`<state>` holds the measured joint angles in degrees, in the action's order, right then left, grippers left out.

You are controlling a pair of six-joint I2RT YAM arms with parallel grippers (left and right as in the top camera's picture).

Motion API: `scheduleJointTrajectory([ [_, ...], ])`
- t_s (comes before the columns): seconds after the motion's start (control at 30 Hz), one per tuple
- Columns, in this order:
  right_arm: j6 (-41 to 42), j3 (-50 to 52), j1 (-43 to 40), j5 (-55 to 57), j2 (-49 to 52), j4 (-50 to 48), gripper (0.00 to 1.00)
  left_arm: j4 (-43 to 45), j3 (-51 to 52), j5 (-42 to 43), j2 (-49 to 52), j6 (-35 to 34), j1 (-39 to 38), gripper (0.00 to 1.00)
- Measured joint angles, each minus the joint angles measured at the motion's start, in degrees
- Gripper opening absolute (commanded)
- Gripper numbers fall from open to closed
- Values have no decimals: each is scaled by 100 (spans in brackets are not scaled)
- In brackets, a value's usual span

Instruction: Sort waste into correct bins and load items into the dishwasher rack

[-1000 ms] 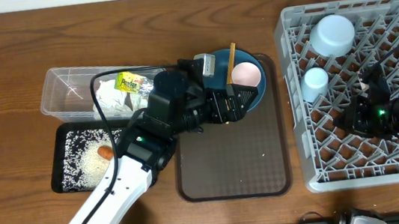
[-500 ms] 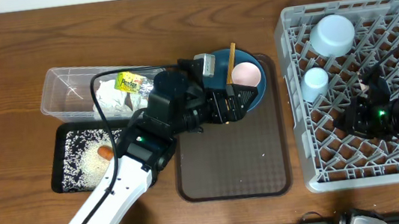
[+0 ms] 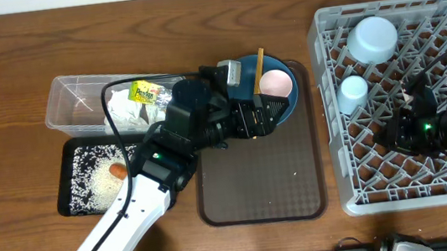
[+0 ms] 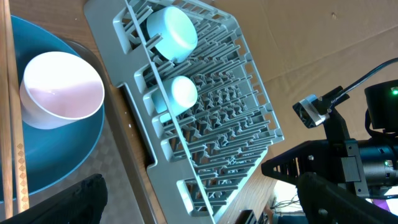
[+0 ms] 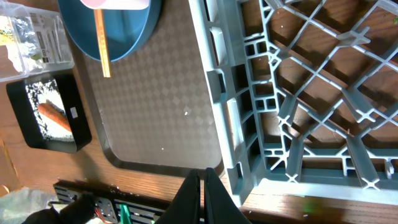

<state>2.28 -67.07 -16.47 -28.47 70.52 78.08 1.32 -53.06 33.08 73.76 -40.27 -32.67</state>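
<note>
- Since nothing has moved over the last second, you are looking at a pause: both arms hold the same pose and every object lies where it lay.
- At the far left, the waste looks sorted. The napkin and snack packet lie in the clear tub. The carrot and rice lie in the black tray just in front of it.
- Your left gripper hovers over the near edge of the plate. Its jaws are spread as wide as they go, with nothing between them.
- Just ahead of it, the pink cup stands on the plate with its mouth up. The chopsticks lie across the plate's left side. The plate rests on the back corner of the brown tray.
- To the right, the rack already holds 2 items, the bowl and the blue cup, both upside down.
- At the far right, your right gripper hangs above the rack's lattice with its fingers pressed together and nothing held.
- For the task, I judge 3 items are left to load: pink cup, chopsticks and plate. The open left gripper points past the cup, toward the rack, so it would have to turn before closing on the cup's rim.
</note>
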Motion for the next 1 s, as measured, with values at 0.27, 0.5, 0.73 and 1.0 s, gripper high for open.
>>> scheduleJointTrajectory([
  [0.27,0,0,0,0,0,9,5,0,0,0,0,0,0,100],
  [0.5,-42,0,0,2,0,28,5,0,0,0,0,0,0,100],
  [0.73,-44,0,0,2,0,-4,5,0,0,0,0,0,0,100],
  [1.0,-44,2,0,4,0,-39,5,0,0,0,0,0,0,100],
])
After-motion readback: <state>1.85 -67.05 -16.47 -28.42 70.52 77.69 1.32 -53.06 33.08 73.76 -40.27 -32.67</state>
